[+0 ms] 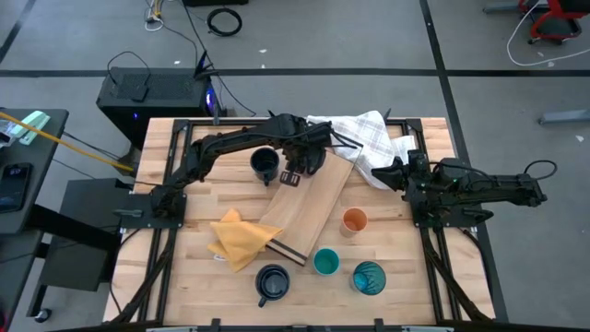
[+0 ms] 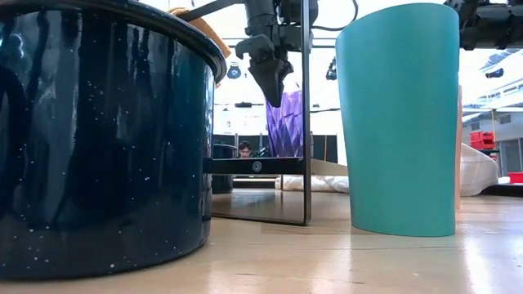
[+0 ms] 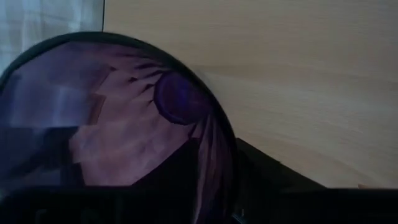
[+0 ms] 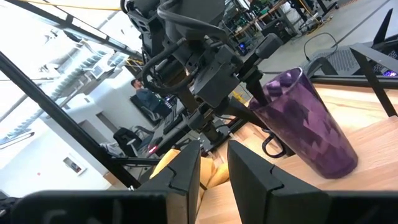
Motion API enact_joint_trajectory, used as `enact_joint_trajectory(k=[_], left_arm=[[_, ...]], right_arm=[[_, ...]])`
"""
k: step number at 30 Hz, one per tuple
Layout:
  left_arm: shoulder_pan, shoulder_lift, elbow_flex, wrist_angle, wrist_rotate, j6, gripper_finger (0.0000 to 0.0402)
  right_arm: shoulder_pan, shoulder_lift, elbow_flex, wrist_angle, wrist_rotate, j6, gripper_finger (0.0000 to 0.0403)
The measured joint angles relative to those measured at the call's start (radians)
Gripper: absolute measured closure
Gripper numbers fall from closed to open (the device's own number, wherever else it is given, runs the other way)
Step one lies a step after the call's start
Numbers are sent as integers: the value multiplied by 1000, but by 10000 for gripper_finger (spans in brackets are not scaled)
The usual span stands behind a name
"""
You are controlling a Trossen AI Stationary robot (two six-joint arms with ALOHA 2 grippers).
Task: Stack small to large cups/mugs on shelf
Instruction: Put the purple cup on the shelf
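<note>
The purple tumbler (image 4: 311,124) stands upright on the far end of the shelf (image 1: 313,203), a light-wood plank lying aslant on the table. My left gripper (image 4: 258,93) points down over the tumbler's rim, open, with one finger inside the rim and one outside. One navy mug (image 1: 265,164) stands on the table beside the plank, the other (image 1: 272,281) near the front edge. The orange cup (image 1: 354,221), the teal cup (image 1: 325,263) and the patterned tumbler (image 1: 369,277) stand at the near right. My right gripper (image 4: 214,171) waits open at the table's right. My left gripper straddles the purple tumbler's rim (image 3: 217,143) from above, with a gap showing on both sides of the wall. Whether a finger touches the rim, I cannot tell. The tumbler rests on its base on the plank.
A yellow cloth (image 1: 241,238) lies against the plank's near end. A white checked towel (image 1: 359,134) is bunched at the far right, close to my right gripper. Bare table shows at the near left.
</note>
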Motion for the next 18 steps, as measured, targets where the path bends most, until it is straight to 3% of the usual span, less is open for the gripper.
enact_joint_trajectory(k=[10, 18], left_arm=[[0, -1, 1, 11, -35, -22, 198], [0, -3, 2, 13, -60, -27, 173]], right_arm=[[0, 0, 0, 0, 0, 0, 314], [0, 0, 0, 0, 0, 0, 314]])
